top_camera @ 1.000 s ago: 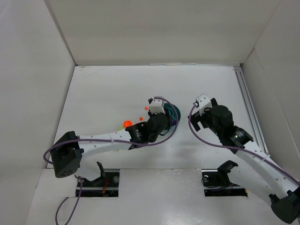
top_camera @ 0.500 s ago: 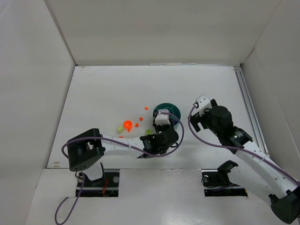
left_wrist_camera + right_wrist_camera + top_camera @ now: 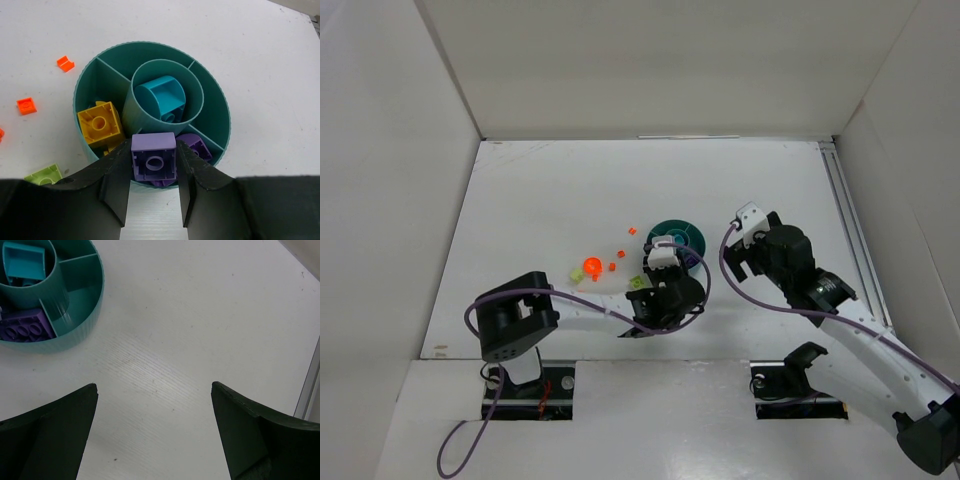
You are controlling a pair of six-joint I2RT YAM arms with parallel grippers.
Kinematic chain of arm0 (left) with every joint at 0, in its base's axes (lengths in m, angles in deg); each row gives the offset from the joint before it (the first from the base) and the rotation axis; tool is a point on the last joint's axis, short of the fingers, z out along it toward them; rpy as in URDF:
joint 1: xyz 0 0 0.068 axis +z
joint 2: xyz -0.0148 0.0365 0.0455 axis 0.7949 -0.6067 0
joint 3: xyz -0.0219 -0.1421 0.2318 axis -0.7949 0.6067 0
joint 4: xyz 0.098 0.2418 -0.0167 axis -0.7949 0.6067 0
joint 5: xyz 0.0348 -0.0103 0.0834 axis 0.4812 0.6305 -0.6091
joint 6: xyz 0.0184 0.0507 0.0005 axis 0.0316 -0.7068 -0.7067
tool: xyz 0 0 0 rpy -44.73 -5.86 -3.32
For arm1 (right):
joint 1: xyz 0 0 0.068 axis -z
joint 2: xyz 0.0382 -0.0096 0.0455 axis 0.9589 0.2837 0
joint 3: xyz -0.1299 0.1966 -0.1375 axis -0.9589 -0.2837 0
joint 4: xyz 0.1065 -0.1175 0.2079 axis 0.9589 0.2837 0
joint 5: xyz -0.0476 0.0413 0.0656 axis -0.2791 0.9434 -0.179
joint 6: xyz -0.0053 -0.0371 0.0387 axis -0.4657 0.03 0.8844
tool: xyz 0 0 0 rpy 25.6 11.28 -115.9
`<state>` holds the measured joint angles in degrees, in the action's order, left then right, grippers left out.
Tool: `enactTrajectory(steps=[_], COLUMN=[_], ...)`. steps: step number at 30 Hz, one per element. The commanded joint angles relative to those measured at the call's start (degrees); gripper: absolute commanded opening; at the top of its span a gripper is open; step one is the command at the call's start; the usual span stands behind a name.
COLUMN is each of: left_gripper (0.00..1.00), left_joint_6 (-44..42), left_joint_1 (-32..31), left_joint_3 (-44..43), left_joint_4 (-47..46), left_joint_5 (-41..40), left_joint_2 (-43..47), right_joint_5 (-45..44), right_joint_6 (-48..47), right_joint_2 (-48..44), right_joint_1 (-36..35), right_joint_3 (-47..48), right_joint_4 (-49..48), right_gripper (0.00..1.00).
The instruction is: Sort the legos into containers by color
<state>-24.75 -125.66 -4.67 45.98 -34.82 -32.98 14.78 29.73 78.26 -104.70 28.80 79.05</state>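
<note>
Purple brick (image 3: 153,150), hollow underside showing, sits clamped in the left pincer (image 3: 153,167), hanging right over the near rim of the teal dish (image 3: 150,44), above the wedge that already holds purple pieces (image 3: 198,145).

My worry is the release point. The brick seems to straddle the rim, so letting go here could clip the wall and tip it out onto the tabletop (image 3: 260,60). A nudge leftward could land it in the neighbouring wedge with the yellow brick (image 3: 100,123).

Counted from the left wrist view:
- One teal brick (image 3: 160,97) in the centre cup.
- One yellow brick, with perhaps something under it; I cannot tell.
- At least two purple pieces in their wedge, plus the held one.
- Three orange bits (image 3: 26,105) loose beside the dish, one cut by the frame edge.
- One lime piece (image 3: 45,175) close to the pincer.

From above, a larger round orange piece (image 3: 591,267) also lies out there. The right pincer (image 3: 152,440) hangs wide and empty beside the dish.
</note>
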Motion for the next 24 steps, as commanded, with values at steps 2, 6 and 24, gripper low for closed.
enactTrajectory(steps=[2,6,24], left_gripper=[0.3,0.41,1.0], left_joint_6=[4.49,5.64,5.91], left_joint_1=[-0.02,-0.02,-0.55], left_joint_3=[-1.92,-2.44,0.71], left_joint_4=[-0.38,1.19,10.16], left_joint_5=[-3.04,-3.04,4.42], left_joint_2=[-0.68,-0.69,16.87], right_joint_5=[-0.66,-0.66,2.14], right_joint_6=[0.38,0.38,-1.89], right_joint_2=[-0.2,-0.2,-1.26], right_joint_1=[0.24,0.24,0.24], right_joint_3=[0.22,0.22,0.22], right_joint_4=[-2.03,-2.03,-3.18], right_gripper=[1.0,1.0,1.0])
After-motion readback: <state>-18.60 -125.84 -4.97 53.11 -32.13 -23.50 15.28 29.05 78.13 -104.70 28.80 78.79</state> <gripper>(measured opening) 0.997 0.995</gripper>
